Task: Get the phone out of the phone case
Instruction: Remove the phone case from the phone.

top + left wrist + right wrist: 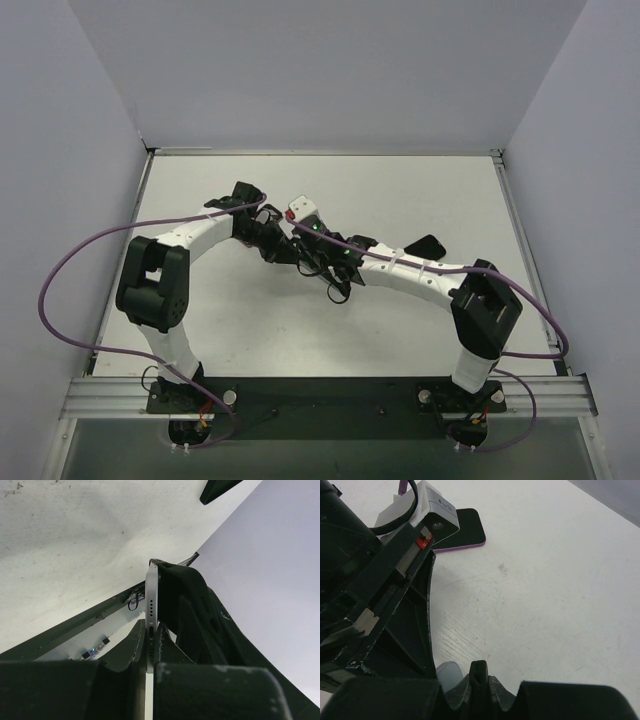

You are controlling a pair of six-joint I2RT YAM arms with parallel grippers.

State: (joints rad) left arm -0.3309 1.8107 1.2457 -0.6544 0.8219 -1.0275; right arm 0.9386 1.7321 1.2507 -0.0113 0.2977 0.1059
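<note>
Your left gripper (150, 647) is clamped on the phone (151, 605), held above the middle of the tabletop (400, 190). Your right gripper (479, 677) is closed tight beside it; you cannot tell whether it grips the phone too. Expect a stiff, slick, weighty slab with breakable glass, so pinch the flat faces, not the metal rim. What looks like the phone case (465, 527), black with a purple rim, lies flat on the tabletop.
</note>
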